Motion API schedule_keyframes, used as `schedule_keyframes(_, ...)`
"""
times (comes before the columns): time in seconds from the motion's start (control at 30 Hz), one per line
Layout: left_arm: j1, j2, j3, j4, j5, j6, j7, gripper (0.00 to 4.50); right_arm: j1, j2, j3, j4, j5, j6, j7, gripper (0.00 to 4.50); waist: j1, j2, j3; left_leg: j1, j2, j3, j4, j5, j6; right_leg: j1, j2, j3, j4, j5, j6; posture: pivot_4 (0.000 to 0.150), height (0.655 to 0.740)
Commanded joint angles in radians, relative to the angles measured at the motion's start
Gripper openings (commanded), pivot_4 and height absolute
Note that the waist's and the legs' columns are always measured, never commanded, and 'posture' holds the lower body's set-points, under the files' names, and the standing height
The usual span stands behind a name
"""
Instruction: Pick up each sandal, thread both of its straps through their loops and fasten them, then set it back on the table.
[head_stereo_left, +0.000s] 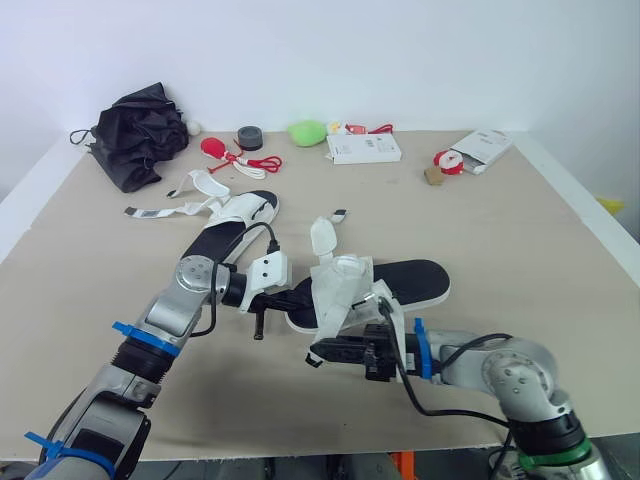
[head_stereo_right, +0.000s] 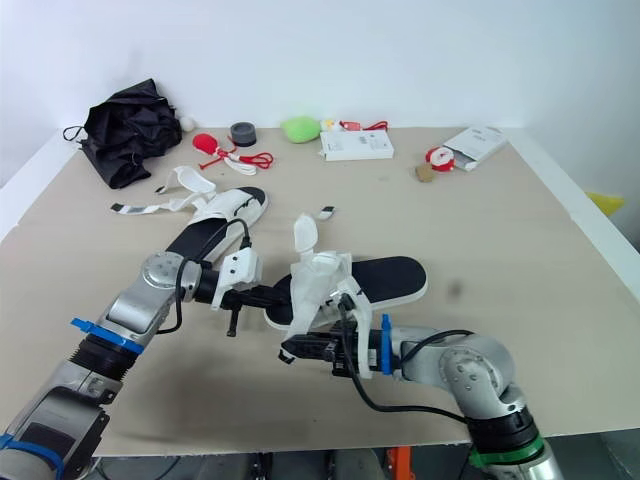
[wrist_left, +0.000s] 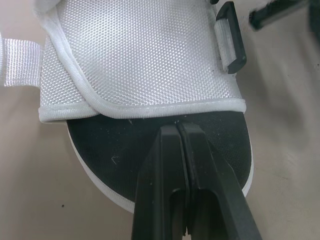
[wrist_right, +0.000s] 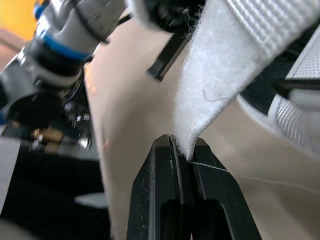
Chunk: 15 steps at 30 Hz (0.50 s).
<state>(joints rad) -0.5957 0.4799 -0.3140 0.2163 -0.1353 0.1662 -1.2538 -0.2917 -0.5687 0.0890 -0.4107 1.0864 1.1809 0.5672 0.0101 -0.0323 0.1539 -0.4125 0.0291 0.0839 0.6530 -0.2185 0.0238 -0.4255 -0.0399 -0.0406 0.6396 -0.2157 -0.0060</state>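
White woven mesh cloth, fine-grained with a stitched hem, on sandal upper (wrist_left: 140, 60) just ahead of left gripper (wrist_left: 178, 126). Black matt rubber-like sole (wrist_left: 115, 160) beneath it, faintly scuffed. Smooth black plastic loop (wrist_left: 231, 37) beside. Fuzzy white cloth strap (wrist_right: 215, 90) pinched in right gripper (wrist_right: 181, 142), ribbed webbing on its back. Fingers (wrist_right: 150, 200) matt black plastic. Table (head_stereo_left: 520, 240) matt beige, smooth.

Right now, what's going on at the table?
The robot is working on the near sandal on the table. Its left claw is shut, tips on the insole by the white upper; its right claw is shut on a white strap. The far sandal lies with straps loose.
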Motion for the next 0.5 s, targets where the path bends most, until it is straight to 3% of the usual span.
schedule_keyframes(0.03, 0.023, -0.003, -0.039, 0.024, 0.031, 0.019, 0.000, 0.00, -0.108, -0.135, -0.048, -0.030, 0.053, 0.038, 0.170, 0.04, 0.001, 0.003, 0.002, 0.000, 0.000, 0.000, 0.000, 0.000, 0.000, 0.000, 0.000, 0.000, 0.000, 0.000, 0.000, 0.150, 0.7400)
schedule_keyframes(0.2, 0.026, -0.005, -0.038, 0.023, 0.032, 0.020, 0.002, 0.00, -0.324, -0.372, 0.067, 0.076, -0.071, 0.032, 0.472, 0.04, 0.000, 0.003, 0.002, -0.002, -0.001, -0.003, -0.001, 0.000, 0.000, 0.001, 0.000, -0.005, -0.005, 0.000, 0.000, 0.150, 0.7400)
schedule_keyframes(0.37, 0.029, -0.006, -0.037, 0.021, 0.033, 0.021, 0.002, 0.00, -0.530, -0.379, 0.184, 0.281, -0.216, -0.007, 0.618, 0.04, 0.002, 0.003, 0.001, -0.005, -0.001, -0.005, -0.001, -0.001, 0.000, 0.000, 0.000, -0.006, -0.006, -0.001, -0.001, 0.150, 0.7400)
schedule_keyframes(0.5, 0.030, -0.009, -0.038, 0.019, 0.033, 0.021, 0.002, 0.00, -0.683, -0.313, 0.292, 0.471, -0.366, -0.070, 0.697, 0.04, 0.003, 0.004, 0.001, -0.009, -0.001, -0.004, 0.001, -0.001, 0.001, -0.003, -0.001, -0.005, -0.006, 0.001, 0.000, 0.150, 0.7400)
